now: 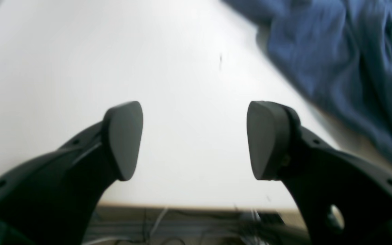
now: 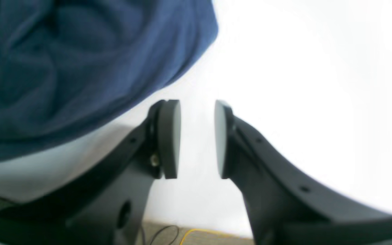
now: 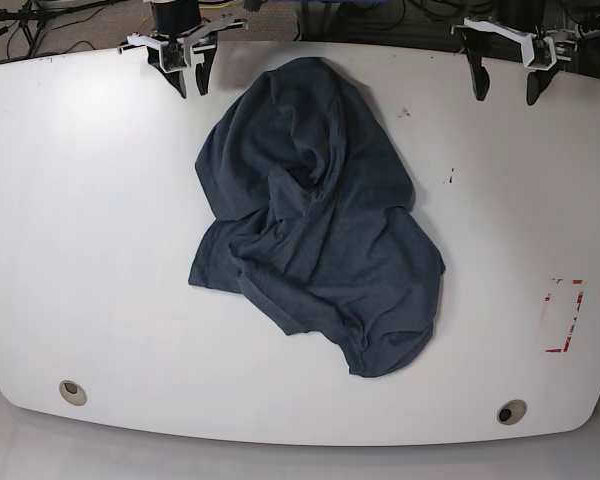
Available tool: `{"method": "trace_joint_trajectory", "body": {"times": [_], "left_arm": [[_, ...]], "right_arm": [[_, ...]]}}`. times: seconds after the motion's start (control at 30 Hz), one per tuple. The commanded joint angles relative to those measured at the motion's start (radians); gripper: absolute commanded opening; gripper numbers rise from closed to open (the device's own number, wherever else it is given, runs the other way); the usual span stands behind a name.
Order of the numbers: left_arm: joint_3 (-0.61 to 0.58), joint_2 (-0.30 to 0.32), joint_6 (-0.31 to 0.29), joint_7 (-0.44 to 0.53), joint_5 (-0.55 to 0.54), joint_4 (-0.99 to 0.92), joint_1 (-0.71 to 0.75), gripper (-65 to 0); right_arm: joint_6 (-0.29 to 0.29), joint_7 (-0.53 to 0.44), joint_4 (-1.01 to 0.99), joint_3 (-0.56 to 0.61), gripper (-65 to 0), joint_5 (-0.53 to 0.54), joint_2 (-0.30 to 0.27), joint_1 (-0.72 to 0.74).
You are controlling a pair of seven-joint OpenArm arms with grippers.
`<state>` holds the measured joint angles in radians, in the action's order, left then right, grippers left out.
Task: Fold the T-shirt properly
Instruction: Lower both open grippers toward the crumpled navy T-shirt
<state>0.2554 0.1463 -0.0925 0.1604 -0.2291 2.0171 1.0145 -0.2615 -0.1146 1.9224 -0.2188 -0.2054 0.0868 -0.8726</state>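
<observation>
Here, no readable writing anywhere; only red marks (image 3: 562,316) near the table's (image 3: 100,250) edge. White table, two round holes (image 3: 72,392) along one edge, cables beyond. One T-shirt (image 3: 315,220), crumpled mid-table. Two grippers at the far edge: left gripper (image 1: 195,140) spread wide, holding nothing; right gripper (image 2: 197,139) narrowly parted, holding nothing, just beside the cloth.

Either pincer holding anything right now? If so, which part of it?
Nothing is held. The left pincer is open over bare table, and the right pincer has an empty gap between its pads. The T-shirt lies crumpled, ungripped.
</observation>
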Motion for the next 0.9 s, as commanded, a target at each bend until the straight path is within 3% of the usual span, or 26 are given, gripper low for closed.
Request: {"method": "trace_joint_trajectory", "body": {"times": [0.0, 0.43, 0.87], "left_arm": [[-0.007, 0.0, 0.005, 0.018, 0.001, 0.018, -0.024, -18.8], [-0.015, 0.004, 0.012, -0.082, 0.006, 0.001, -0.2, -15.1], [-0.031, -0.004, 0.03, -0.199, 0.005, -0.025, -0.34, -16.8]], "right_arm": [[-0.001, 0.002, 0.016, 0.009, -45.1, 0.006, -0.009, 0.034], [-0.005, 0.124, 0.017, 0.055, -32.4, 0.005, -0.001, 0.162], [-0.002, 0.202, 0.016, 0.042, -26.4, 0.01, 0.0, 0.25]]}}
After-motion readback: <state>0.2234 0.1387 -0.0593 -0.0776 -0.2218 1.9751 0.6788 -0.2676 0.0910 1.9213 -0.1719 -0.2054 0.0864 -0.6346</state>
